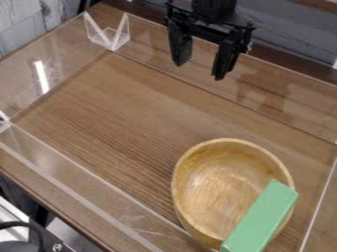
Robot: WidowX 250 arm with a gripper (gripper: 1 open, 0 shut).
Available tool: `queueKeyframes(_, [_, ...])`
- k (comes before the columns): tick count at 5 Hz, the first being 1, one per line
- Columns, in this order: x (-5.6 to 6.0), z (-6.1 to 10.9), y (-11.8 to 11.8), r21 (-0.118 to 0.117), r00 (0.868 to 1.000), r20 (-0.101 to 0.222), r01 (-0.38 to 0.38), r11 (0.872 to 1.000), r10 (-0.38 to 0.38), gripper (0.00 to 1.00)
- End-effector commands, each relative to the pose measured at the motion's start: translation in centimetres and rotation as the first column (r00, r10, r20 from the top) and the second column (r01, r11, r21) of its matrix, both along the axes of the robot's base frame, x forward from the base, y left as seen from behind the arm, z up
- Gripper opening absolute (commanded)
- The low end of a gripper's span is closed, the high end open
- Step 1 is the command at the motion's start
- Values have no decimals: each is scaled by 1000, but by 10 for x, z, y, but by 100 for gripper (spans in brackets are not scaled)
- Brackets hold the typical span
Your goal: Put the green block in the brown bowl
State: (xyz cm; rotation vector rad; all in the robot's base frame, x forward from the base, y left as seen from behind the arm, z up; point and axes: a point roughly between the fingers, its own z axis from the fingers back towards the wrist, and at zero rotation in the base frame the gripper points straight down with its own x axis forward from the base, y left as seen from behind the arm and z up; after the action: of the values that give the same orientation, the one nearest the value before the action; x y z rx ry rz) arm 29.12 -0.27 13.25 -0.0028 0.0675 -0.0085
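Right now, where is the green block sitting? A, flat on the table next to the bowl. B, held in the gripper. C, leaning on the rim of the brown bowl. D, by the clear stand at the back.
C: the green block rests tilted across the near right rim of the brown bowl, while the gripper hangs open and empty far behind it.

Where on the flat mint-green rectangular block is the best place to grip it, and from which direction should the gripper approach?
Probably at the upper half of the flat mint-green rectangular block, pinching across its narrow width from above. It leans tilted on the thick rim of the round light-brown wooden bowl, so its long side faces look exposed there. The black gripper hangs open, far above.
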Motion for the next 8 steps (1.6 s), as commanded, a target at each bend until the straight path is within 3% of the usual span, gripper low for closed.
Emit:
queueKeyframes(1, [3, 0, 16, -20, 997, 17, -80, 997, 80, 100])
queueKeyframes(3, [12, -1, 49, -53, 971, 55, -229, 972, 232, 100])
queueKeyframes(5, [25, -5, 59, -90, 925, 96, -358, 929, 366, 100])
queueKeyframes(8, [41, -10, 57, -135, 887, 124, -428, 893, 444, 100])
